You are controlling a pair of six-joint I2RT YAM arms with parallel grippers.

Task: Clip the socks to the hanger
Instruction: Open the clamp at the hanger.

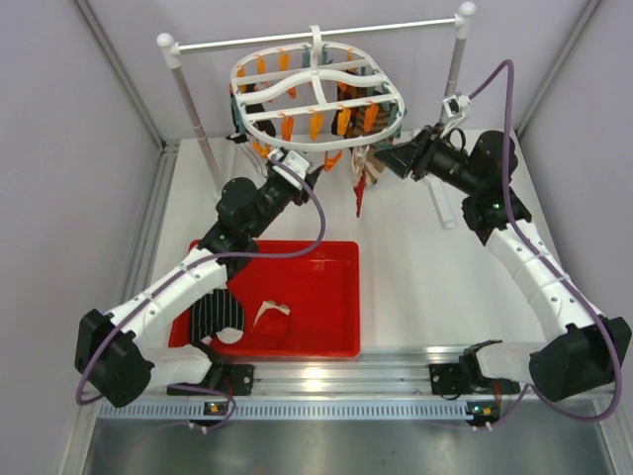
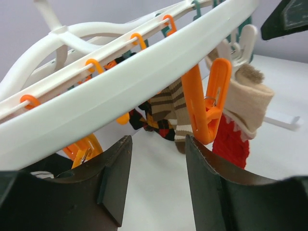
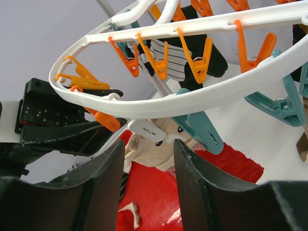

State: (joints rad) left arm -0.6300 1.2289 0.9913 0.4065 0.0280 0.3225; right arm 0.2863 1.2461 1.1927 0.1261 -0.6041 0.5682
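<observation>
Both arms are raised up to the hanger [image 1: 318, 91], which hangs by its hook from the white rod [image 1: 297, 40] at the far side of the table [image 1: 425, 287]. The left gripper [image 2: 156, 163] has its jaws spread apart and nothing between them; it sits just under the white rim, beside an orange clip [image 2: 208, 108]. The right gripper [image 3: 147, 161] is also released and empty, and it looks up at the rim from the other side, near a teal clip [image 3: 202, 129].

Several socks are already clipped. In the left wrist view I see a brown striped sock [image 2: 169, 103], a beige sock [image 2: 250, 106] and a dark red sock [image 2: 232, 144] hanging close together under the frame. Two more are not hung: a black striped sock [image 1: 218, 315] and a red sock with a pale edge [image 1: 272, 319] lie in the red tray [image 1: 316, 267] on the near left of the table, the black one partly hidden under the left arm.

I judge that I am between two socks, the task more than half done. The next move calls for the left gripper to close on the orange clip at the rim, while the other arm finds a free clip and presses it open. The hanger can swing, so the approach should be slow and gentle.
</observation>
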